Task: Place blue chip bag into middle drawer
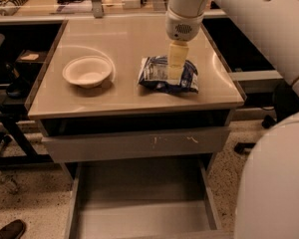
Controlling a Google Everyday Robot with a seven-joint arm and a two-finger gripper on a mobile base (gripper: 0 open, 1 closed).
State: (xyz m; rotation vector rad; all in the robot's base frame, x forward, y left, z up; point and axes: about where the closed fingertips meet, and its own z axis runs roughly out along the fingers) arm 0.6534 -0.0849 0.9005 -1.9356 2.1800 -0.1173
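The blue chip bag (162, 73) lies flat on the right half of the cabinet top (124, 39), dark blue foil with a white label panel. My gripper (176, 68) hangs straight down from the white arm, directly over the middle of the bag, its pale tips still some way above the foil. The middle drawer (139, 203) is pulled out at the bottom of the view, a wide grey tray with a flat floor and nothing in it.
A white round bowl (87, 71) sits on the left half of the cabinet top. A grey drawer front with pale scuff marks (134, 143) sits above the open drawer. An office chair base (259, 133) stands on the right, a shoe (7, 229) at lower left.
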